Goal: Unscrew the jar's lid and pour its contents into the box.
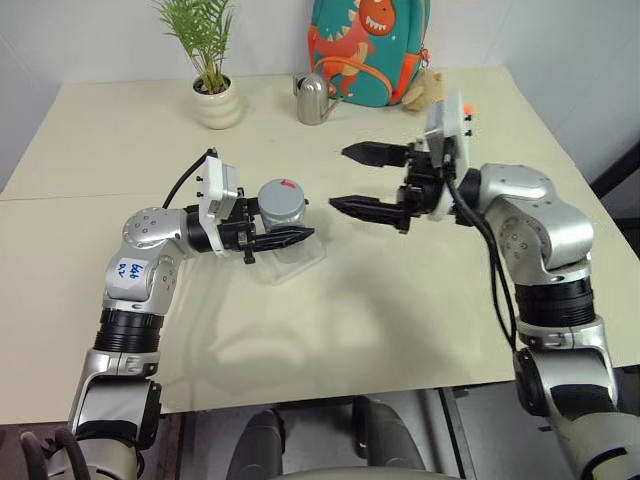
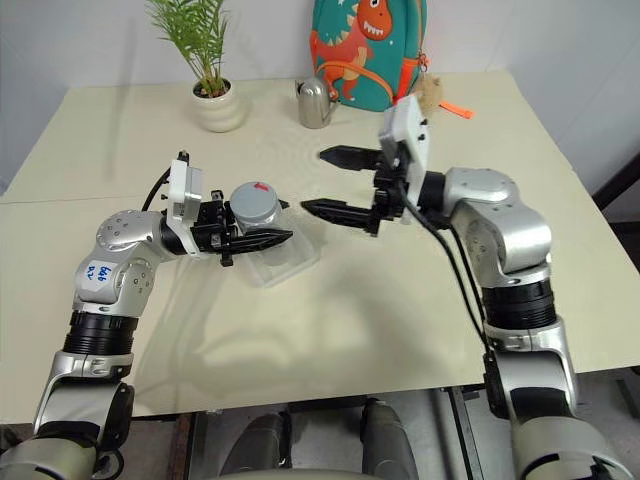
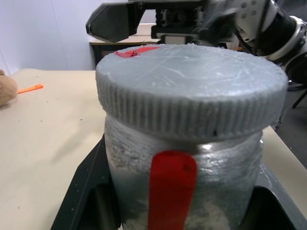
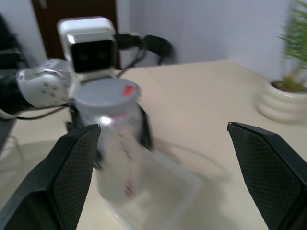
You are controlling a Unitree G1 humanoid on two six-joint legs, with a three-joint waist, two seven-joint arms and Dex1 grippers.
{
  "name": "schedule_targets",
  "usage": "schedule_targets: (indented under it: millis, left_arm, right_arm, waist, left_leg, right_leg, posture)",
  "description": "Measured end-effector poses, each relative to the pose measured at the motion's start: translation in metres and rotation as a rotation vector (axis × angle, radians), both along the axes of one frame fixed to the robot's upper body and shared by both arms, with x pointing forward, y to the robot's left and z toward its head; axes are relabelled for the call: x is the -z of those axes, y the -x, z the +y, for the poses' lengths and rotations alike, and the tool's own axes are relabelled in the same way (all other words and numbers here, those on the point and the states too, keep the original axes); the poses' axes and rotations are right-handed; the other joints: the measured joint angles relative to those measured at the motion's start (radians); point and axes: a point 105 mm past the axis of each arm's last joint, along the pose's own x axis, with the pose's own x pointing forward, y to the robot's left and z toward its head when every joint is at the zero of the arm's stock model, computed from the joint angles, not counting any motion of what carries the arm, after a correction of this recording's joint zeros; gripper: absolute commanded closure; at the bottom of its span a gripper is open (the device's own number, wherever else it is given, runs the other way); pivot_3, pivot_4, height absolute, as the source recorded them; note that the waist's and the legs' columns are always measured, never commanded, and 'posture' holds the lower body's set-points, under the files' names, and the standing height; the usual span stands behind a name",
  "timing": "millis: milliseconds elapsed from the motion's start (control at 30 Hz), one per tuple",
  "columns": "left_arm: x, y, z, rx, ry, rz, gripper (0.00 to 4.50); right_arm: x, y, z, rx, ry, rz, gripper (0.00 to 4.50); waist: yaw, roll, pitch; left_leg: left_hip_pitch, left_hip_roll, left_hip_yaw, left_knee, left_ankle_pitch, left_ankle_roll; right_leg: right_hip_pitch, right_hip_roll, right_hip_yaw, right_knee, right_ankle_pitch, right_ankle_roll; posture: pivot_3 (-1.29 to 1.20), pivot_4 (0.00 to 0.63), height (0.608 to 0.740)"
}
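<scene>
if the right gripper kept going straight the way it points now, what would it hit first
Most likely the lid of the jar that the left gripper holds above the box. The right gripper, jaws open, faces it, though exact height alignment is unclear.

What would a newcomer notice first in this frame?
The small silvery jar with its grey ribbed screw lid still on, clamped in the left gripper above the shallow clear plastic box at mid-table. Facing it, the right gripper hangs with jaws wide open, apart from the lid.
</scene>
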Motion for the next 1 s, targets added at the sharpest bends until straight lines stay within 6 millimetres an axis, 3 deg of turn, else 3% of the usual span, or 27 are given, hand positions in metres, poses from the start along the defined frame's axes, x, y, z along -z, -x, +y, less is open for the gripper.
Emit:
schedule_targets:
  millis: [233, 433, 700, 1000]
  left_arm:
    - [0.001, -0.001, -0.001, -0.006, 0.002, 0.012, 2.49]
    - [0.003, 0.000, -0.007, 0.012, 0.015, 0.022, 2.49]
    - [0.004, 0.000, -0.008, 0.015, 0.013, 0.029, 2.49]
    - [0.008, -0.001, -0.009, 0.011, -0.001, 0.038, 2.49]
  right_arm:
    - [0.011, 0.013, 0.040, -0.061, 0.023, 0.025, 0.04]
    - [0.003, 0.006, 0.061, -0.038, 0.028, 0.000, 0.04]
    - [0.003, 0.000, 0.063, -0.040, 0.037, 0.009, 0.04]
    - [0.006, 0.000, 0.049, -0.036, 0.070, 0.004, 0.04]
  waist:
    - [0.004, 0.000, 0.000]
    - [0.001, 0.000, 0.000]
    - [0.000, 0.000, 0.000]
    - [0.001, 0.000, 0.000]
  left_leg:
    - [-0.001, 0.000, 0.000, 0.000, 0.000, 0.000]
    - [0.000, 0.000, 0.000, 0.000, 0.000, 0.000]
    - [0.000, 0.000, 0.000, 0.000, 0.000, 0.000]
    - [0.000, 0.000, 0.000, 0.000, 0.000, 0.001]
  right_leg:
    - [0.000, 0.000, 0.000, -0.001, 0.000, 0.000]
    - [0.000, 0.000, 0.000, 0.000, 0.000, 0.000]
    - [0.000, 0.000, 0.000, 0.000, 0.000, 0.000]
    - [0.000, 0.000, 0.000, 0.000, 0.000, 0.000]
  posture:
    - [0.00, 0.150, 0.740]
    - [0.00, 0.150, 0.740]
    - [0.00, 0.150, 0.740]
    - [0.00, 0.150, 0.740]
